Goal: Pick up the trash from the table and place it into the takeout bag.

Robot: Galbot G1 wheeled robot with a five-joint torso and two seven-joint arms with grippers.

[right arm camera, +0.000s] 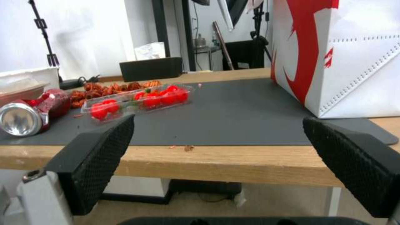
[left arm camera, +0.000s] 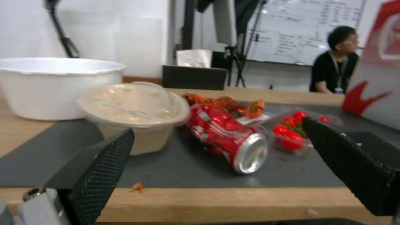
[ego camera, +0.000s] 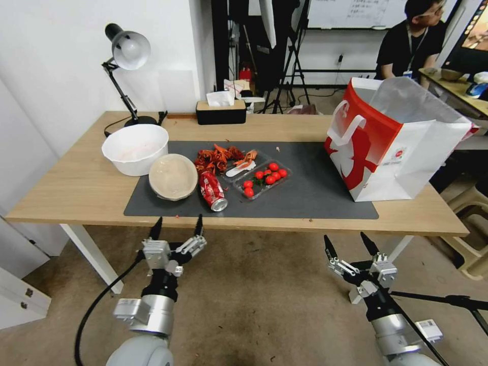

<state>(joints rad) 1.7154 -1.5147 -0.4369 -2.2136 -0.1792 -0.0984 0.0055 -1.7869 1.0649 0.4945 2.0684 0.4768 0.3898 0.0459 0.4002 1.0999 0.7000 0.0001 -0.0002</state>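
Against a white wall stands the long light-wood table (ego camera: 86,188) with white legs, a dark grey mat (ego camera: 305,193) laid across its middle. On the mat's left part lies the crushed red soda can (ego camera: 212,190) on its side, its silver end toward the table's front edge, touching the round beige bowl with a clear lid (ego camera: 173,176) on its left. Just right of the can sits a clear tray of red cherry tomatoes (ego camera: 263,178), with a heap of red crayfish shells (ego camera: 217,156) behind. A large white bowl (ego camera: 135,149) stands behind the beige bowl, partly off the mat. At the mat's right end the big red-and-white paper takeout bag (ego camera: 394,147) stands upright, mouth open. Off the table's front edge, above the height of its top, the left gripper (ego camera: 177,227) points level with fingers spread and empty, in line with the can; the right gripper (ego camera: 349,244) does likewise, nearer the bag.
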